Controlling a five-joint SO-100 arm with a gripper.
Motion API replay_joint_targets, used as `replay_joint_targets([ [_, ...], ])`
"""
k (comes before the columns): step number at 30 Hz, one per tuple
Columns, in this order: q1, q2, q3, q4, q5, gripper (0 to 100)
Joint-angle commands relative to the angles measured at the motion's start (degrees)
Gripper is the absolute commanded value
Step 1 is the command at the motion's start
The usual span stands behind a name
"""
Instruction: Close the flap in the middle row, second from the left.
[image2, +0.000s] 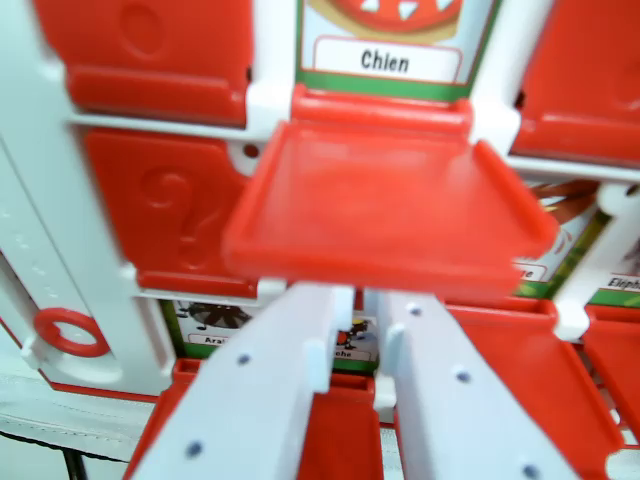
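Note:
I see a red and white flap board close up in the wrist view. One red flap (385, 205) sits in the middle of the picture, hinged under a card labelled "Chien" (385, 60). It is tilted out toward the camera, roughly level. My gripper (365, 305) comes up from the bottom edge. Its white fingers (290, 390) lie almost together with only a thin gap and nothing between them. The fingertips sit just under the flap's front edge; I cannot tell whether they touch it.
Flat red flaps with question marks (165, 210) fill the wrist view's left. Another red flap (580, 80) is at the top right. Lowered flaps (520, 370) and picture cards (215, 320) lie below. The white frame (40, 200) carries a red ring (70, 332).

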Motion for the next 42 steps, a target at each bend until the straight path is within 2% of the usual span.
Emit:
replay_joint_targets([
  [1,-0.5,4.4,-8.1,0.8,-0.3,0],
  [5,-0.3,8.1,-8.3,4.7,1.8,0],
  [11,0.6,17.0,-6.2,10.4,2.4,0],
  [20,3.0,33.0,0.5,20.9,-2.9,0],
  [30,7.1,47.1,4.3,32.3,-3.2,0],
  [35,7.6,52.2,4.0,35.5,-4.7,0],
  [42,8.5,55.7,3.6,37.5,-4.8,0],
])
